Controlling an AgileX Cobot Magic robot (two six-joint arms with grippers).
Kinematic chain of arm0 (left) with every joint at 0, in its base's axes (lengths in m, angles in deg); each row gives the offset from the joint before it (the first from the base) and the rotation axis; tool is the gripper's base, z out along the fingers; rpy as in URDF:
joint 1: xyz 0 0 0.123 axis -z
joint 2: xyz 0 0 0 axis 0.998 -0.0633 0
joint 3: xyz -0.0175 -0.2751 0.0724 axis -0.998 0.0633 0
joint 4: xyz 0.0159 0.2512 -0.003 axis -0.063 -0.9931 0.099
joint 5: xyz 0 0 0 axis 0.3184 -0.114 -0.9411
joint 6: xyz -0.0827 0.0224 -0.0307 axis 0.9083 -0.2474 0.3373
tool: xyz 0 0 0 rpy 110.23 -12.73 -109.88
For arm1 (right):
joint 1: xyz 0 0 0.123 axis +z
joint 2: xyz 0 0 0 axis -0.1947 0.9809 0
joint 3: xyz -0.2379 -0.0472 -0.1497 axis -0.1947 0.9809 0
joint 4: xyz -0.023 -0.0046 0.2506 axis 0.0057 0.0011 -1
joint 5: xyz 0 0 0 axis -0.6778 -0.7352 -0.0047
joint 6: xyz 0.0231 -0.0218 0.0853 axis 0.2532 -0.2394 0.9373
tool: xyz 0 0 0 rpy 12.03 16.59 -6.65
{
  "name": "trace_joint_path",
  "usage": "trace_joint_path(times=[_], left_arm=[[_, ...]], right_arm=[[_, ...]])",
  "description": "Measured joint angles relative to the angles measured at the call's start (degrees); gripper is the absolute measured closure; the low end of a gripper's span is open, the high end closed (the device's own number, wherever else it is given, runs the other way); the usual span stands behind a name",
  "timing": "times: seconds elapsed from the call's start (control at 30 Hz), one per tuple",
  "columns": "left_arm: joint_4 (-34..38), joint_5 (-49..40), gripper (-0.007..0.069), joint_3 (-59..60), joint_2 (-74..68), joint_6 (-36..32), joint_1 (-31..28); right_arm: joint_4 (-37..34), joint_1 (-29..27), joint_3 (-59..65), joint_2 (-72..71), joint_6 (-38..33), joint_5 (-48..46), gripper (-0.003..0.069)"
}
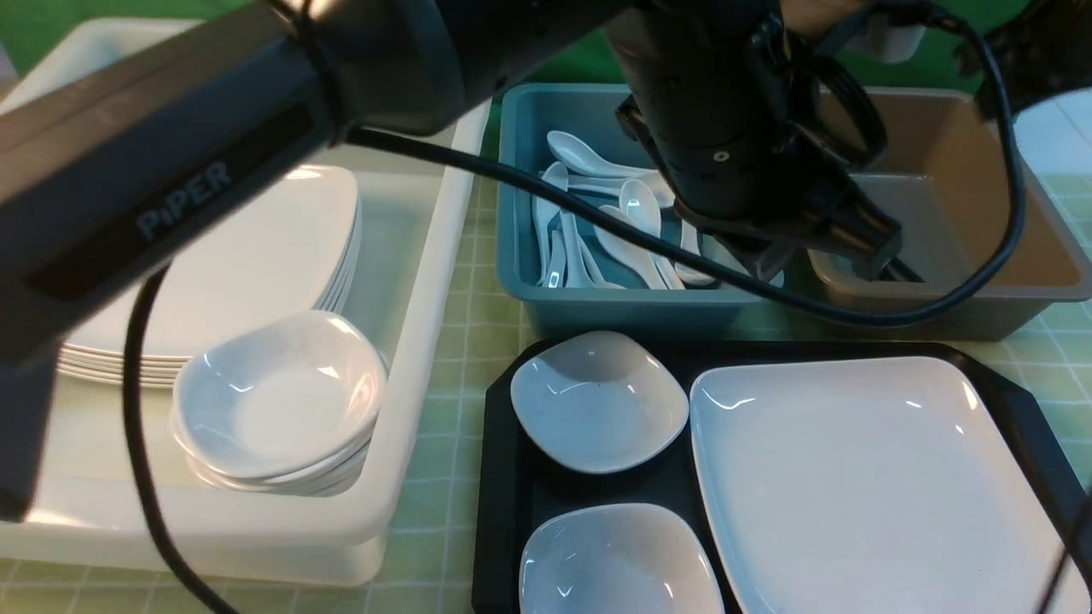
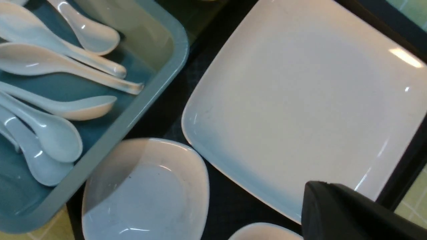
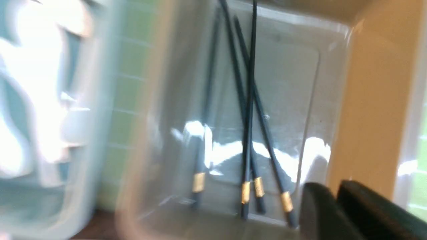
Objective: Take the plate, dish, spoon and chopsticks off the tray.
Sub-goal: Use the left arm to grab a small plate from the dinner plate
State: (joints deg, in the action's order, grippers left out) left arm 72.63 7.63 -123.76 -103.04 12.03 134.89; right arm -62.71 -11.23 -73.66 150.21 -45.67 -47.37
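The white plate [image 1: 862, 477] lies on the black tray [image 1: 499, 477], with two small white dishes [image 1: 597, 401] [image 1: 618, 563] beside it. The plate [image 2: 300, 100], the tray [image 2: 173, 110] and a dish [image 2: 143, 193] also show in the left wrist view. I see no spoon or chopsticks on the tray. Several white spoons [image 1: 636, 213] [image 2: 50, 133] lie in the teal tub [image 1: 614, 311]. Several black chopsticks [image 3: 248, 116] lie in the brown tub [image 3: 367, 100]. My left gripper [image 1: 870, 251] [image 2: 328, 185] hangs shut and empty where the two tubs meet. My right gripper [image 3: 333, 191] is shut and empty above the brown tub; its view is blurred.
A white tub [image 1: 426, 281] at the left holds a stack of plates [image 1: 256, 256] and a stack of small dishes [image 1: 281, 401]. The brown tub [image 1: 964, 170] stands right of the teal one, behind the tray. My left arm [image 1: 171, 170] crosses the upper left.
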Motion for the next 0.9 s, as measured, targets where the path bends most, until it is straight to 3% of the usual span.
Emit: trace_joint_path(times=[0.3, 0.5, 0.63, 0.9], left_arm=[[4.35, 0.05, 0.0644, 16.61, 9.56, 0.00, 0.00], [6.27, -0.51, 0.0643, 31.47, 10.09, -0.60, -1.46], [7.58, -0.46, 0.0643, 33.10, 7.85, -1.70, -4.93], [4.88, 2.19, 0.0633, 33.10, 1.73, -5.63, -6.98]], right_arm=[[-11.10, 3.66, 32.18, -34.65, -11.74, -1.34, 0.0659], [-14.10, 16.25, 58.28, -50.70, -16.75, 1.31, 0.0662], [-14.12, 23.92, 70.68, -56.20, -16.75, 7.02, 0.0662], [-14.12, 29.37, 77.66, -58.59, -15.79, 14.84, 0.0662]])
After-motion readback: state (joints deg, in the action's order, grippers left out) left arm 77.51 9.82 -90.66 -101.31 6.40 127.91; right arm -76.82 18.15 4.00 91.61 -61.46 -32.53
